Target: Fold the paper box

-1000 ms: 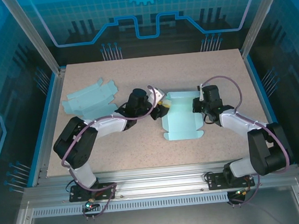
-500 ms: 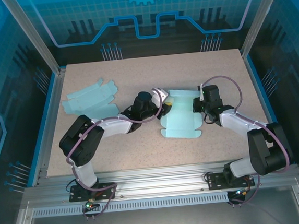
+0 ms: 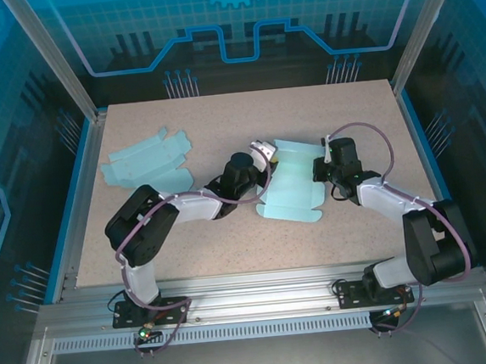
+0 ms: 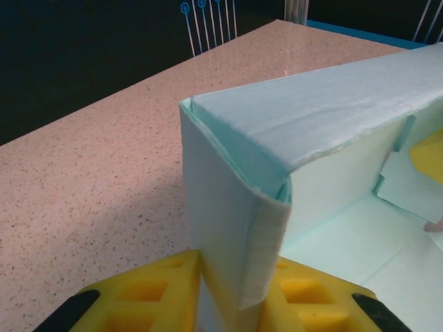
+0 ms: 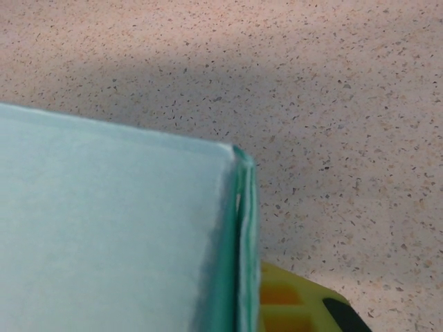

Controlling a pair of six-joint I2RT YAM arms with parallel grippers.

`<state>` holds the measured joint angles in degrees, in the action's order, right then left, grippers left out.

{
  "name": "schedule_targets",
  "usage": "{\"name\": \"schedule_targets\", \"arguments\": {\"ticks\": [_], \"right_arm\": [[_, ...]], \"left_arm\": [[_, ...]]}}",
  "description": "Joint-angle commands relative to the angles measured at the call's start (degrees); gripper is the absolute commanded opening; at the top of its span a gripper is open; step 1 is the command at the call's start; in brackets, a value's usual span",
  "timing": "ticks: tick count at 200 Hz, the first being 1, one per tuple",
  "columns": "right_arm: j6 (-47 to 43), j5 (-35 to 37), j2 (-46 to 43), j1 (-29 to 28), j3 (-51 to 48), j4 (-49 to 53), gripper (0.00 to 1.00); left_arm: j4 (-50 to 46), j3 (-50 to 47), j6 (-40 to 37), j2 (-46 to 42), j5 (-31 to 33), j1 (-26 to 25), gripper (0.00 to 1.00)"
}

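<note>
The tabletop (image 3: 230, 234) carries two pieces of pale blue card. The larger job, the paper box (image 3: 291, 190), sits at the middle of the tabletop between the two arms and looks partly folded. In the left wrist view its near wall stands upright, doubled over itself, and meets a second raised wall at a corner, with the floor lying flat behind them. From above, the near end of the sheet looks flat, with its tabs spread on the tabletop. So I judge the task to be about midway: the side walls are up or going up, while the near end flap is yet to be raised and tucked in.

As a container the box holds nothing that I can see; its floor is bare card in the left wrist view.

A second flat blank (image 3: 146, 161) lies unfolded at the far left of the tabletop, well apart from the work and untouched.

The left gripper (image 4: 235, 297) has its yellow jaws on either side of the doubled left wall, pinching it. The right gripper (image 3: 320, 172) is at the box's right side. Its jaws are pressed together on that wall, whose folded edge runs right against one yellow pad (image 5: 291, 304).
</note>
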<state>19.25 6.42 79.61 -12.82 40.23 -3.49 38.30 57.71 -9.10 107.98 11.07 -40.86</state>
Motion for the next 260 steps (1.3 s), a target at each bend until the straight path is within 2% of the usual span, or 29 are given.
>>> {"name": "schedule_targets", "arguments": {"ticks": [1, 22, 53, 76, 95, 122, 157, 205, 232, 250, 260], "right_arm": [[-1.3, -2.7, -1.8, -0.8, -0.1, 0.2, 0.00], [-1.2, -2.7, -1.9, -0.9, 0.0, 0.2, 0.00], [0.3, -1.6, -2.3, -1.9, 0.5, 1.8, 0.00], [2.5, 0.4, -2.3, -3.6, 1.3, 3.2, 0.00], [3.9, 3.4, -1.5, -5.0, 2.4, 5.1, 0.00], [6.8, 7.9, 0.7, -7.0, 6.2, 10.9, 0.00], [8.9, 13.3, 2.8, -10.0, 9.8, 18.2, 0.00], [10.8, 20.2, 8.0, -13.4, 17.5, 29.5, 0.01], [11.7, 22.3, 11.8, -15.5, 20.9, 35.3, 0.07], [12.5, 23.2, 13.9, -16.5, 21.9, 37.2, 0.14], [12.7, 24.0, 15.0, -17.0, 22.2, 37.8, 0.14]], "left_arm": [[3.9, 3.2, 1.0, 1.3, 4.8, 0.2, 0.20], [4.4, 3.8, 3.8, 1.8, 11.0, 0.2, 0.12], [5.6, 3.8, 9.4, 1.9, 17.8, 0.0, 0.06], [4.9, 3.7, 12.2, 1.7, 19.4, -0.9, 0.00], [4.6, 2.4, 13.3, 0.4, 21.4, -2.3, 0.00], [-4.8, 1.0, 24.6, -3.5, 24.5, -3.4, 0.00], [-12.8, -1.5, 35.5, -7.8, 23.1, -3.6, 0.00], [-25.7, -0.6, 40.4, -11.1, 17.2, -3.4, 0.00], [-32.3, 0.2, 41.2, -11.7, 14.9, -3.1, 0.00], [-33.8, -0.1, 42.1, -11.6, 13.2, -2.4, 0.00], [-34.2, -0.3, 42.7, -11.4, 12.0, -1.8, 0.00]]}}
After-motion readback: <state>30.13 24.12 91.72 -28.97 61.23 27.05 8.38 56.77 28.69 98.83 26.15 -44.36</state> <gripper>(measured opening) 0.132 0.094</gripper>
